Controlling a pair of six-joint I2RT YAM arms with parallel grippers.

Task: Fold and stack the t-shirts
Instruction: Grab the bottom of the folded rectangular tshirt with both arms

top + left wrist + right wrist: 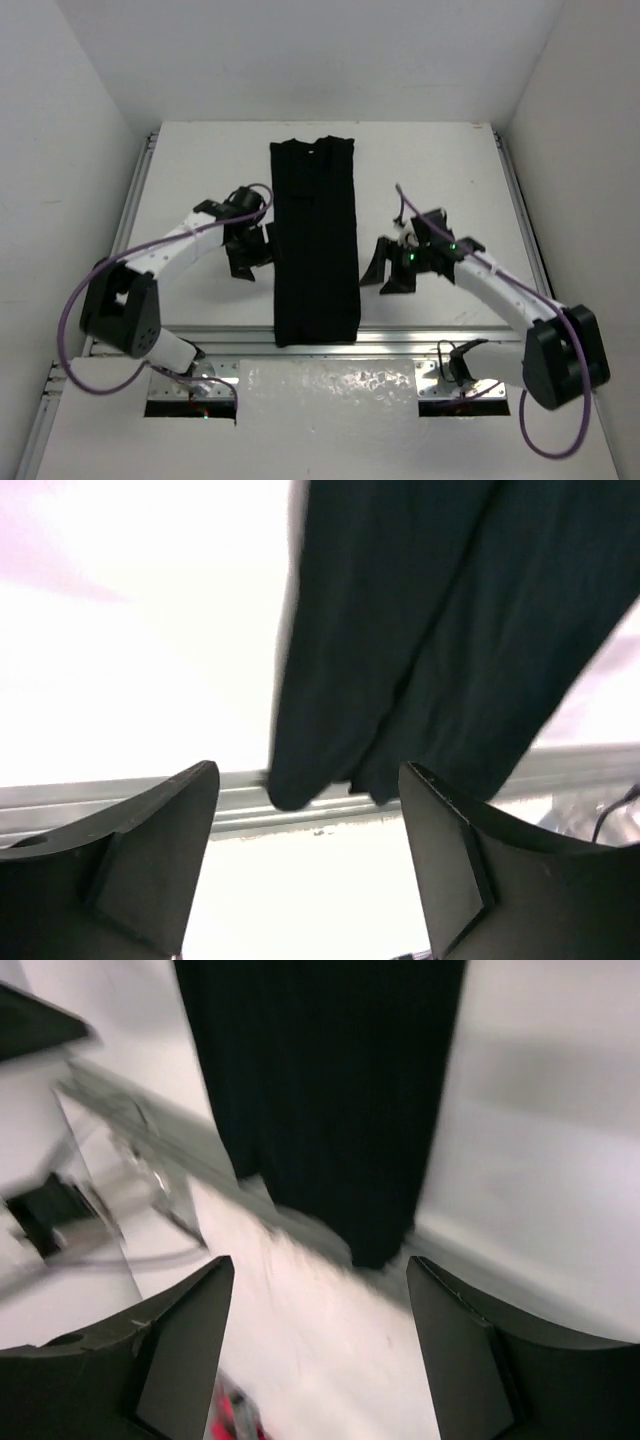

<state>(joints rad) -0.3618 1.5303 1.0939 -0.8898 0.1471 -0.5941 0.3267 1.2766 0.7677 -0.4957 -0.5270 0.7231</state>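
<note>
1. One black t-shirt (315, 240) in view, folded into a long narrow strip and lying flat on the white tabletop (200, 180). Its white neck label (311, 147) is at the far end.
2. Long axis runs from far to near. The near end lies over the metal rail (420, 335) at the tabletop's front edge.
3. The left pincer (250, 258) is just beside the t-shirt's left long edge, about level with its near half. Fingers are spread and nothing is between them. The left wrist view shows only rail and cloth past the gap.
4. The right pincer (390, 270) is near the t-shirt's right long edge, at about the same level. It is also spread wide and empty.
5. The left pincer looks slightly closer to the cloth than the right, but the difference is small. The t-shirt lies inward of each pincer, between the two.
6. My guess is that the next fold goes across the long axis, bringing the near end up toward the label. Each pincer would then need a near corner.
7. No container, bin or tray in sight, and no stack yet. I see no second shirt.
8. The right wrist view is blurred, so fine wrinkles are hard to read there.
</note>
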